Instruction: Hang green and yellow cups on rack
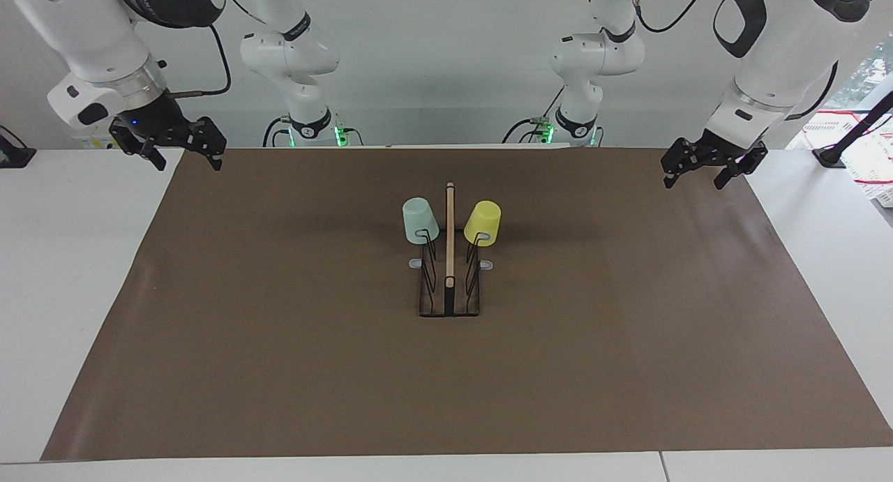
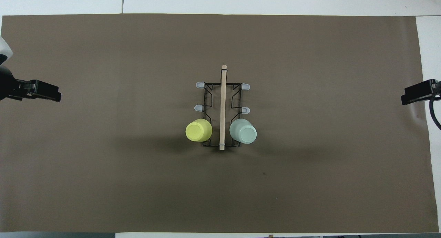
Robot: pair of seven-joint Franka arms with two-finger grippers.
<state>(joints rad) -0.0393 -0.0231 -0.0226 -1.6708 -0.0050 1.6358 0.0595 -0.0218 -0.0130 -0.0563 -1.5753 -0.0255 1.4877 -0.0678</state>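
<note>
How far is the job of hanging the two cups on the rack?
It looks done. The green cup and the yellow cup both hang upside down on prongs of the rack, one on each side of its bar. Left claw and right claw wait empty at the table's ends. Nothing seems left.

White table [image 1: 77, 273] [image 2: 275, 0], covered across most of its top by a brown mat [image 1: 279, 370] [image 2: 103, 183], with bare white strips left along the edges. Standing directly on the mat at about its middle: black wire rack [image 1: 449, 302] [image 2: 222, 93], flat dark base down, light wooden top bar running lengthwise toward and away from the robots. Around the rack, only bare mat on every side. A small dark speck on the mat [image 2: 264, 173] nearer to the robots than the rack, a little toward the right arm's end of the table
</note>
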